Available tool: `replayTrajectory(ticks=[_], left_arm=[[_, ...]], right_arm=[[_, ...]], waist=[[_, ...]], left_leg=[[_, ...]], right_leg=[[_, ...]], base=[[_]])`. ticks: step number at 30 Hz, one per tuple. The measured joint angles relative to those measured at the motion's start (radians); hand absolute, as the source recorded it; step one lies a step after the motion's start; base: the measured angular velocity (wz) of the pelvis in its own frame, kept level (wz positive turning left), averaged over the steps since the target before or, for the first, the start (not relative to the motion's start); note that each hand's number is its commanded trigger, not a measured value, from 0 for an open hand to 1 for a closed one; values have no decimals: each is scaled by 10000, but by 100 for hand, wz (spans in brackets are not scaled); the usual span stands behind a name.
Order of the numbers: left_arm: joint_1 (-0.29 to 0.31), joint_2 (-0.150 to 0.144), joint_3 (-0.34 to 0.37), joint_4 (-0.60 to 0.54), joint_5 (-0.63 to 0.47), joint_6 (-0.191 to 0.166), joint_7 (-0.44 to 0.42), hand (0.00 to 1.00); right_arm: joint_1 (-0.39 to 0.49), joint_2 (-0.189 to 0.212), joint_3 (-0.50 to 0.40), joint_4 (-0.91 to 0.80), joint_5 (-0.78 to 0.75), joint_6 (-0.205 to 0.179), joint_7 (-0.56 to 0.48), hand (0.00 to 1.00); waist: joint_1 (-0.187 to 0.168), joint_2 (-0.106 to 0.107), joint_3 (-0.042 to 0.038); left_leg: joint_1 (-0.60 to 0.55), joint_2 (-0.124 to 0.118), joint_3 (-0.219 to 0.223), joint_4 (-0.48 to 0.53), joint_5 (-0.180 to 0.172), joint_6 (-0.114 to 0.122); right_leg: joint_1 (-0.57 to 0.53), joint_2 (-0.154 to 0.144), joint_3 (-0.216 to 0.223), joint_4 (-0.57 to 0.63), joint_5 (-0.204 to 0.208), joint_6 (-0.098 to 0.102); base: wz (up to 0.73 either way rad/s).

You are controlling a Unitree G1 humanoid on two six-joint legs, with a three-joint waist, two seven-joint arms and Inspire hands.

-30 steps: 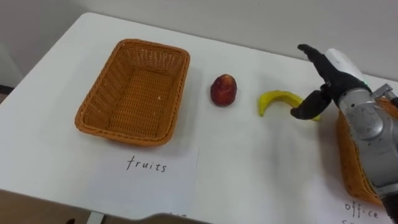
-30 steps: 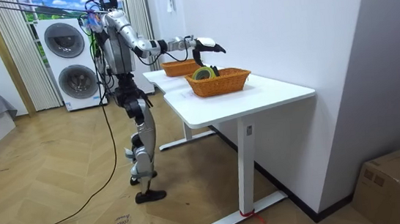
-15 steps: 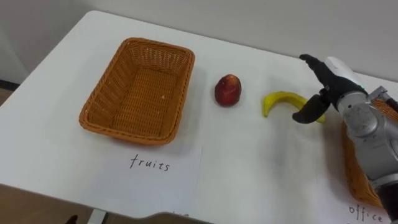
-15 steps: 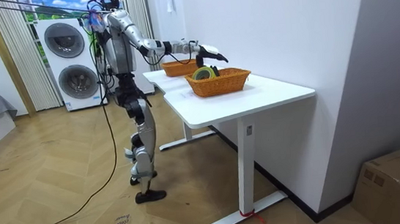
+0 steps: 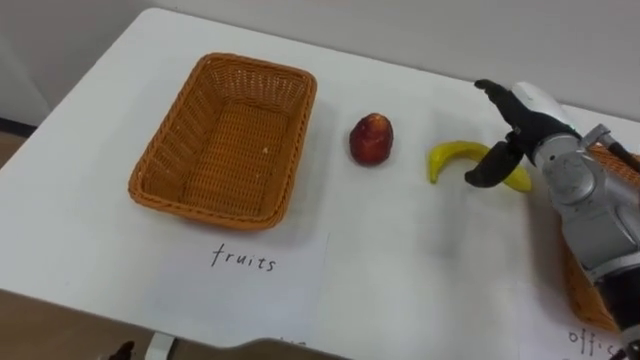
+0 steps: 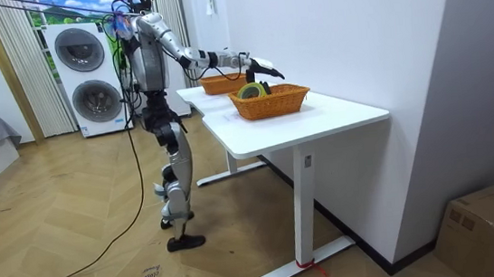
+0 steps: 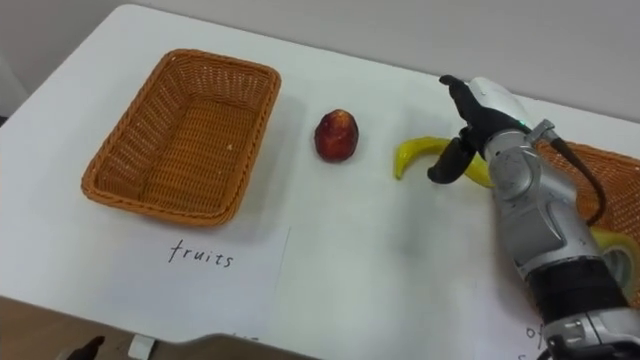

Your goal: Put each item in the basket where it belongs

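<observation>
**A:** ok so where's the fruit at right now? Anything in a basket?

**B:** nope. The banana (image 5: 450,156) and the apple (image 5: 371,138) are both lying on the white tabletop (image 5: 400,250), between the two wicker baskets. The apple's just right of the left basket (image 5: 165,140), and the banana's a bit further right of that, not touching it.

**A:** and the arm?

**B:** the right robot hand (image 5: 515,128) is reached out over the banana's right end. It's spread wide, with the fingers straight and pointing away from the robot, and the thumb hanging down in front of the banana. It's covering that end, so I honestly can't tell if it's touching. Definitely not wrapped around it though.

**A:** what's in the other basket?

**B:** the right basket (image 7: 620,190) sits at the edge, partly behind the forearm, and it's got a yellowish roll of tape (image 7: 606,237) in it. There's a sheet of paper (image 5: 250,290) with handwriting in front of the left basket too.

**A:** and the robot itself?

**B:** it's standing upright at the tabletop's long side, with a washer and dryer (image 6: 84,74) behind it.
</observation>
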Motion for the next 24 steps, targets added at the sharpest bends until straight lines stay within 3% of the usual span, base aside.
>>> replayTrajectory(ticks=[5, 16, 24], left_arm=[[3, 0, -5, 82, -304, -8, 16, 0], [-66, 12, -216, 290, -452, -100, 227, 0], [-103, 34, -221, 505, -1185, -124, 298, 0]], right_arm=[[-281, -2, 10, 585, -1, -182, -26, 0], [-346, -3, 380, 1120, 189, -409, -223, 0], [-497, -3, 434, 2010, 842, -491, -304, 0]], waist=[[0, 150, -12], [8, 187, -18], [50, 224, -21]], left_leg=[[-5, -28, -48, -8, 9, 15], [-24, -44, -132, -1, 32, 26], [-110, -80, -210, 16, 60, 35]], right_leg=[[6, -31, -51, -2, -1, 2], [2, -121, -117, 16, -1, 4], [-31, -134, -237, 20, 0, 5]], base=[[2], [0], [3]])
